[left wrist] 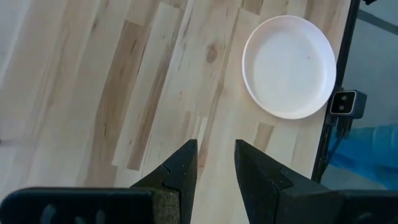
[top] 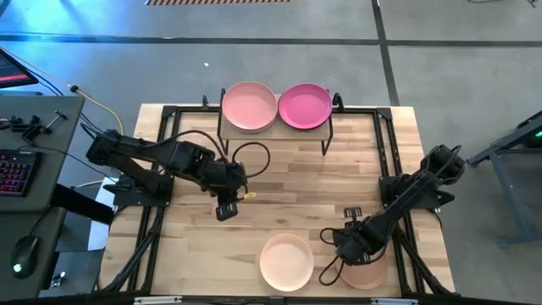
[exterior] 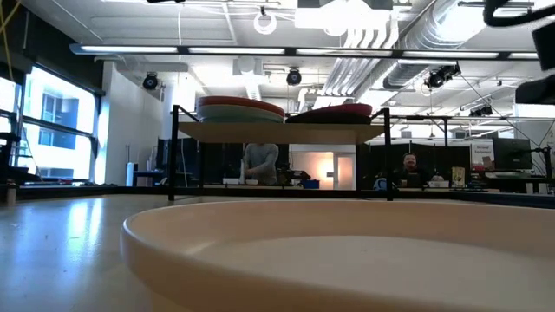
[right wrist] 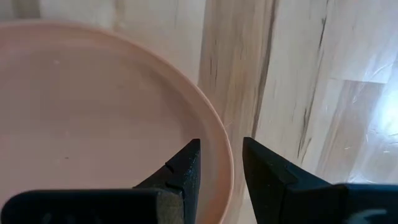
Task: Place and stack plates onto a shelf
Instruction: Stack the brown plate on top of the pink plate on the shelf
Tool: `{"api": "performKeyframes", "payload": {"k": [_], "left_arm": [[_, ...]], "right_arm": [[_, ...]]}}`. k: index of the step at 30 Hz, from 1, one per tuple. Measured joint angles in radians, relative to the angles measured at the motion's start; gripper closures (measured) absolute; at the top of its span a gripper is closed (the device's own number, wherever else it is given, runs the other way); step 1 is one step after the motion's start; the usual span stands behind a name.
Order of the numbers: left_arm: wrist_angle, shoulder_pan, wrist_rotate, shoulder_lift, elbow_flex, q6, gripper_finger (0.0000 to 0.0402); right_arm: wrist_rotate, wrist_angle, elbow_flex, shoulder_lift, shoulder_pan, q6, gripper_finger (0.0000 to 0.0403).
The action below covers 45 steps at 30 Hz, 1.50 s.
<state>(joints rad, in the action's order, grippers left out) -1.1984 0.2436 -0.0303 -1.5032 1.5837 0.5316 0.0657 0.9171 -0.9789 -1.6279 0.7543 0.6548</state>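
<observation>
The shelf stands at the table's far middle; the low view shows a stack on each half of it. A pink plate tops the left stack and a magenta plate the right one. A cream plate lies flat near the front edge and fills the low view's foreground. A tan plate lies flat at the front right. My right gripper points down, open, one finger inside the tan plate's rim and one outside it. My left gripper hangs open over bare wood left of centre.
Black frame rails run along the table's edges. A camera block sits at the front edge beside the cream plate. A black cable loops in front of the shelf. People show in the room beyond the shelf.
</observation>
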Motion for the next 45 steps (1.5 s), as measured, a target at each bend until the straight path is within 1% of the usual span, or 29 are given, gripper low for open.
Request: {"api": "performKeyframes", "payload": {"k": [5,14,19,23,29,35,41,45], "left_arm": [[0.0,0.0,-0.012,0.0,0.0,0.0,0.0304],[0.0,0.0,-0.013,0.0,0.0,-0.002,0.0304],[0.0,0.0,-0.044,0.0,0.0,-0.01,0.0304],[0.0,0.0,-0.076,0.0,0.0,-0.012,0.0304],[0.0,-0.001,-0.131,0.0,0.0,-0.019,0.0304],[0.0,-0.01,-0.137,0.0,0.0,-0.064,0.0304],[0.0,-0.029,-0.137,0.0,0.0,-0.102,0.0304],[0.0,-0.044,-0.137,0.0,0.0,-0.132,0.0304]], "right_arm": [[0.001,-0.049,0.045,0.0,-0.001,0.0,0.0304],[0.005,-0.081,0.086,0.0,-0.002,0.003,0.0304],[-0.001,-0.086,0.099,-0.001,-0.005,0.024,0.0305],[-0.018,-0.085,0.099,-0.001,-0.016,0.096,0.0325],[-0.078,-0.082,0.099,-0.001,-0.037,0.16,0.0394],[-0.11,-0.085,0.098,-0.002,-0.059,0.256,0.04],[-0.176,-0.097,0.098,0.001,-0.081,0.27,0.0402],[-0.205,-0.09,0.098,0.038,-0.105,0.314,0.0402]]}}
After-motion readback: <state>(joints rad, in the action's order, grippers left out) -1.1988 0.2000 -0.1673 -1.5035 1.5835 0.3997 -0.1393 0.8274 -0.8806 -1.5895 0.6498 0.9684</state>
